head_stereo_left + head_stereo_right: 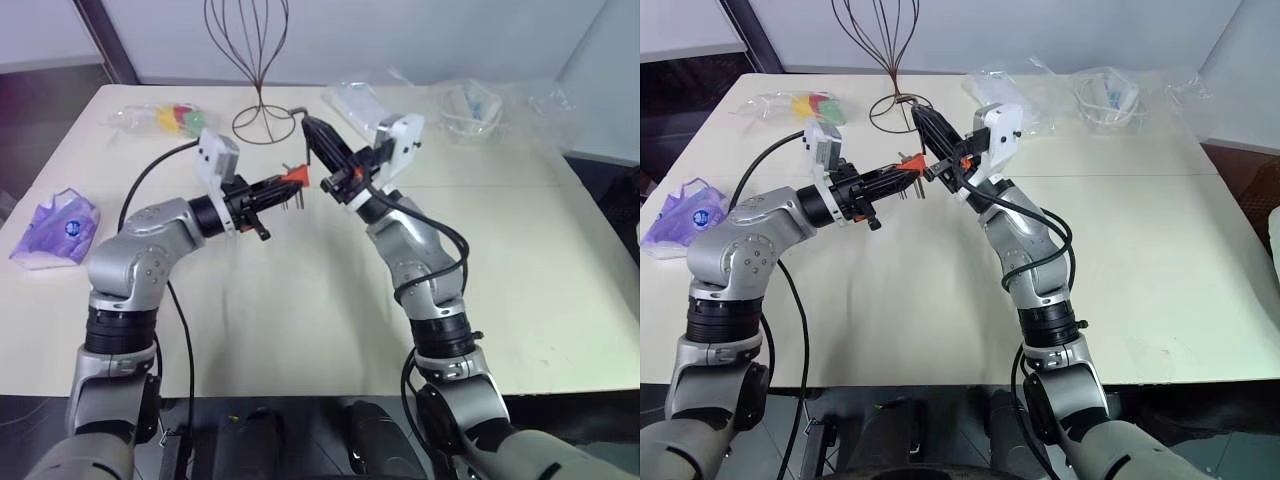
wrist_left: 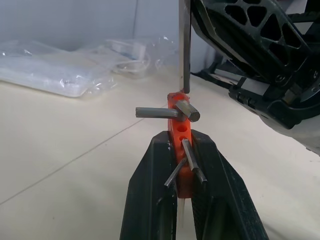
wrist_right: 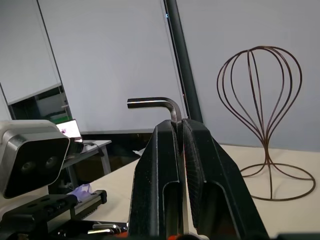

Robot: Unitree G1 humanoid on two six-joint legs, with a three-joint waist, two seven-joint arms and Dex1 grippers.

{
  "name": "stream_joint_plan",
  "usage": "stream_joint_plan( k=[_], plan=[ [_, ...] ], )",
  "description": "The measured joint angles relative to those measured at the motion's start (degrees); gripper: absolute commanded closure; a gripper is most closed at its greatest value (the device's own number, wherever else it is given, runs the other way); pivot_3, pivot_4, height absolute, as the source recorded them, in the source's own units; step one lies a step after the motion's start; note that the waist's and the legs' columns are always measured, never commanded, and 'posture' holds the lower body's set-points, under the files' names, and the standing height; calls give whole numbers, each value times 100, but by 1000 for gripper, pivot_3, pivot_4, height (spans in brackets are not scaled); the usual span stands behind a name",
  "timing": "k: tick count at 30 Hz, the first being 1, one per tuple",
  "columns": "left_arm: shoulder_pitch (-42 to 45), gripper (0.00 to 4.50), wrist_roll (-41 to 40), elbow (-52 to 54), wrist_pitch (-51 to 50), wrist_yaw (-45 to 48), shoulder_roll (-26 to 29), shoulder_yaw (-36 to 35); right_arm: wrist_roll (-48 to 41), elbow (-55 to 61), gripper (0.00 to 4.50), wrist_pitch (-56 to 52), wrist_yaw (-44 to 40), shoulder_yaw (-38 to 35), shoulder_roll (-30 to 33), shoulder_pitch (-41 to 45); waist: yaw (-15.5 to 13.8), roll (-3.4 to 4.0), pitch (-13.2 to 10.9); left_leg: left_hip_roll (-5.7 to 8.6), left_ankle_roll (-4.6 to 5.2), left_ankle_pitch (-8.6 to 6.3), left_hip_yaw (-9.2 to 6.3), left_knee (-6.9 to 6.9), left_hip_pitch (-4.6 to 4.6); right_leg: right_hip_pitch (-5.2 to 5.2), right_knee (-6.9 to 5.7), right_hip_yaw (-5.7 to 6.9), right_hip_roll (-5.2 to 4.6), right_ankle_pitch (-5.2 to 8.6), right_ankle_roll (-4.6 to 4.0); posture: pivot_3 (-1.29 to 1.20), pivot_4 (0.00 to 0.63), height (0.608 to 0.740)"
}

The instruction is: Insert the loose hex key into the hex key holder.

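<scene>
Left claw [image 2: 182,165] clamped on small orange plastic hex key holder [image 2: 180,135]. Right claw [image 3: 180,125] pinching thin grey L-shaped loose hex key [image 3: 155,103], tip touching holder's end.

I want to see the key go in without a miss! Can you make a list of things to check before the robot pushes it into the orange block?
1. Left gripper shut on the hex key holder: ok.
2. Right gripper shut on the loose hex key, its bent end sticking out past the jaws: ok.
3. Key's straight end right at the holder's top edge: ok.
4. Key's tip lined up with a free hole: cannot tell, the tip hides the spot.
5. Holder held up off the table, with room to push: ok.
6. Wire stand behind, away from both arms: ok.
</scene>
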State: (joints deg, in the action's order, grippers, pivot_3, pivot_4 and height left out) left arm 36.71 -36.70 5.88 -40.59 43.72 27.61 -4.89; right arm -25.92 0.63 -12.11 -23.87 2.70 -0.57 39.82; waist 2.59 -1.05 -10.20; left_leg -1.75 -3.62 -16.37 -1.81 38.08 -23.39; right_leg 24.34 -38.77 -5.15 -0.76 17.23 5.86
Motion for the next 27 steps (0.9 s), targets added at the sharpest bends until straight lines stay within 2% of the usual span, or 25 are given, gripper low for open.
stream_joint_plan(
  k=[10,27],
  plan=[
    [-1,4500,4,0,-2,10,-2,37,-6,136,4440,-100,38,12,-45,149,0,0,0,0,-1,0,0,4,2,2,-15,0,0,0,0,0,150,740],
    [-1,4500,4,-1,0,2,-2,81,97,151,4440,-140,30,126,-57,-101,0,0,0,3,-3,2,0,6,3,4,-24,0,0,0,-1,0,150,740]
  ],
)
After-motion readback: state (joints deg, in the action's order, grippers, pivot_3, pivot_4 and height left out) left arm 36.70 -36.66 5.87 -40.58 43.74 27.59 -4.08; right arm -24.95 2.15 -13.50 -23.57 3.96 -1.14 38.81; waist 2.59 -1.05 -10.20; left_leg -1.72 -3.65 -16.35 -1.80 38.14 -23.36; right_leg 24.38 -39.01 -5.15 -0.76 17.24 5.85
